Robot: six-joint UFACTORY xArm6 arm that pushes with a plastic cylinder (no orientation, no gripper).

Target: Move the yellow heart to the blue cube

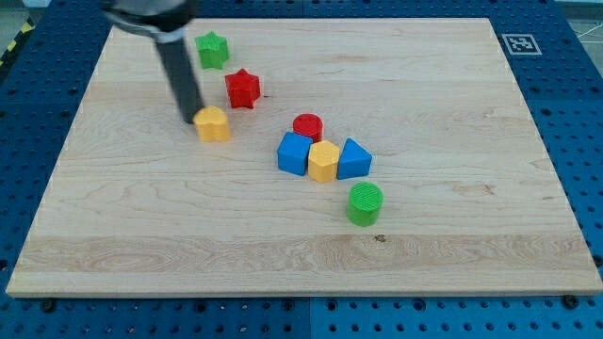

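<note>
The yellow heart (214, 123) lies on the wooden board left of centre. My tip (190, 120) stands right against the heart's left side. The blue cube (294, 153) sits near the board's middle, to the right of and a little below the heart, with bare board between them. The cube is the left end of a tight cluster: a yellow hexagonal block (323, 161) touches its right side, and a blue triangular block (354, 159) follows.
A red cylinder (307, 125) sits just above the cluster. A red star (242, 88) lies up and right of the heart. A green star (213, 49) is near the top edge. A green cylinder (365, 203) stands below the cluster.
</note>
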